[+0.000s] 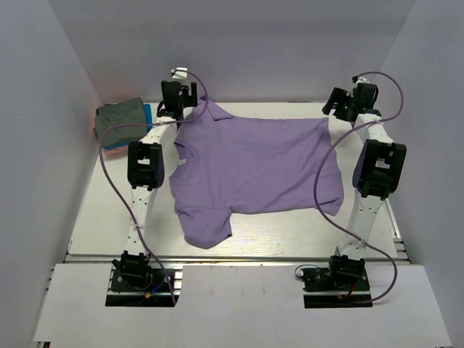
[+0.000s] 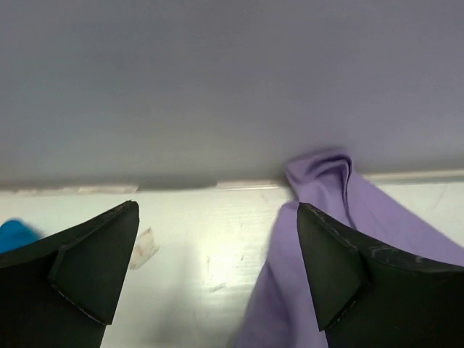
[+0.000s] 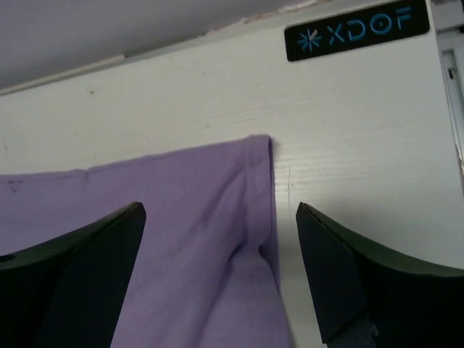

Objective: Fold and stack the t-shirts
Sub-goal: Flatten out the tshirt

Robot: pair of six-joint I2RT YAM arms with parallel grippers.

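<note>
A lavender-purple t-shirt (image 1: 254,167) lies spread across the table, collar to the left, one sleeve toward the near edge. My left gripper (image 1: 177,98) stands open at the far left over its bunched far sleeve (image 2: 319,181); the cloth lies by the right finger (image 2: 348,268), not pinched. At the shirt's far right hem corner (image 3: 239,188) my right gripper (image 1: 341,105) is open too, with cloth lying loose below its fingers. Folded t-shirts (image 1: 123,122) are stacked in the far left corner, olive-grey on top, blue and salmon-pink edges beneath.
The back wall (image 1: 261,58) stands just behind both grippers. Side walls close in the table on the left and right. An XDOF label (image 3: 355,32) sits on the table's far right. A blue edge of the stack (image 2: 14,233) shows in the left wrist view.
</note>
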